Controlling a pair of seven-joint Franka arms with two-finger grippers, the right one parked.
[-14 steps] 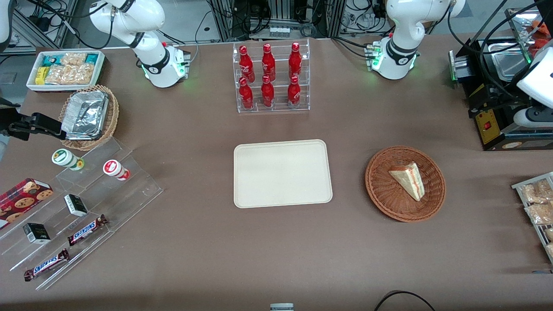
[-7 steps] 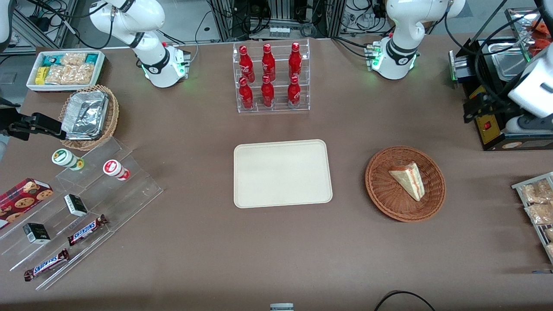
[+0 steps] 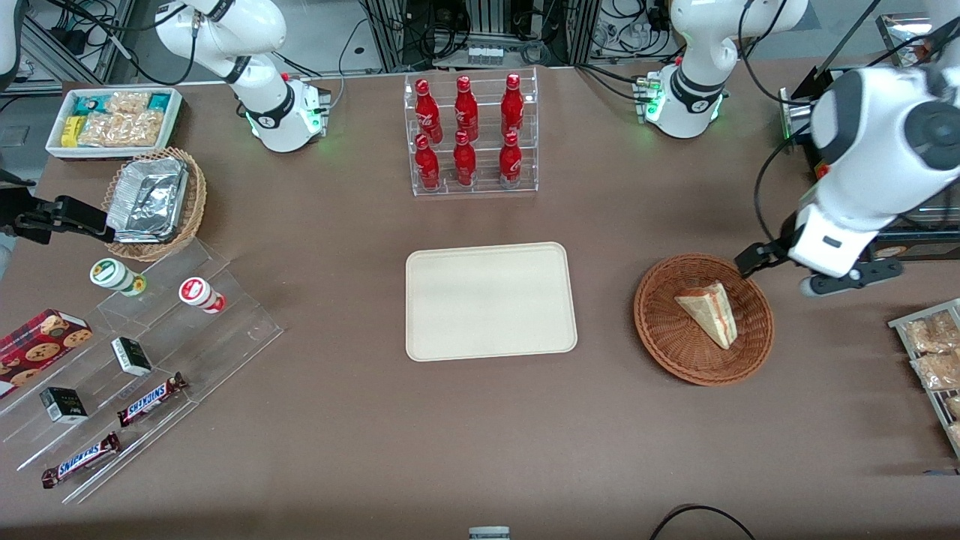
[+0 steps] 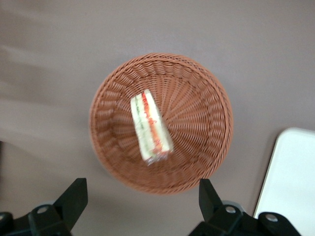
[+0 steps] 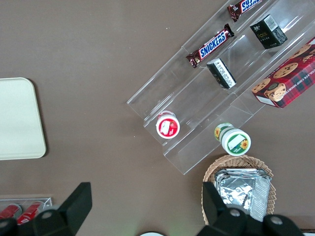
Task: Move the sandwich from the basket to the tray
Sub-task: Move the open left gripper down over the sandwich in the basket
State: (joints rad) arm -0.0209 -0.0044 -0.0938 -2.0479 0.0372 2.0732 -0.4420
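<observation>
The sandwich, a pale bread wedge with red and green filling, lies in the round reddish-brown wicker basket. The cream tray lies flat in the table's middle, beside the basket toward the parked arm's end, with nothing on it. My left gripper hovers above the table just outside the basket's rim, toward the working arm's end. In the left wrist view the gripper is open wide and empty, with the basket, the sandwich and a corner of the tray below it.
A clear rack of red bottles stands farther from the front camera than the tray. A black machine and a rack of snack bags are at the working arm's end. A tan basket of foil containers and acrylic snack steps are at the parked arm's end.
My left arm has swung in from the working arm's end of the table to the edge of the basket. The sandwich, basket and tray have not moved.
</observation>
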